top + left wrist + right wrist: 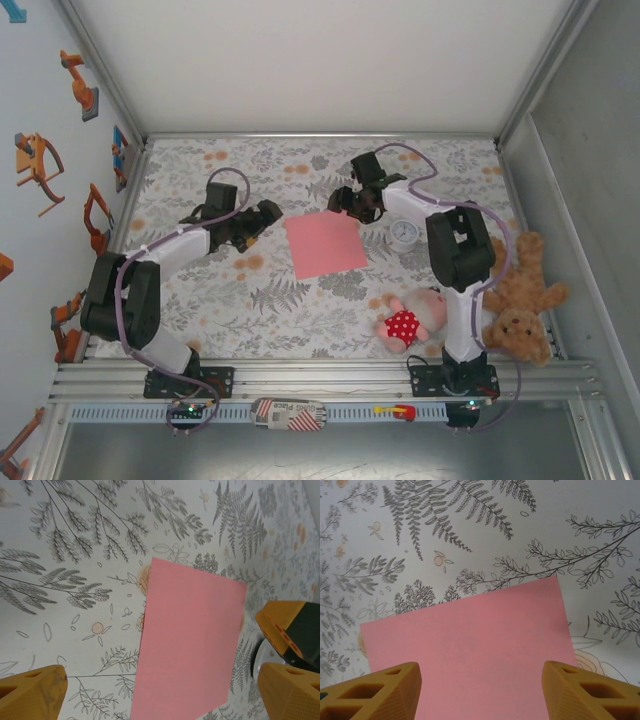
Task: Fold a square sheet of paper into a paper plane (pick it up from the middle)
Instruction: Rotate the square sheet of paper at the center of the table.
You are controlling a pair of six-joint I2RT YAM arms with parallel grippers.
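The square sheet of paper (325, 245) is salmon pink and lies flat and unfolded on the fern-print table mid-way between the arms. My left gripper (265, 215) hovers just off its left edge, open, with its orange fingers (32, 692) spread wide over the table. My right gripper (345, 200) is at the sheet's far right corner, open. Its two orange fingertips (370, 695) straddle the sheet (470, 645) with nothing pinched between them. Both sets of jaws stand above the table.
A small white clock (404, 234) stands just right of the paper, close to the right gripper. A pink plush doll in a red dotted dress (410, 320) and a brown teddy bear (525, 295) lie at the near right. Walls enclose the table.
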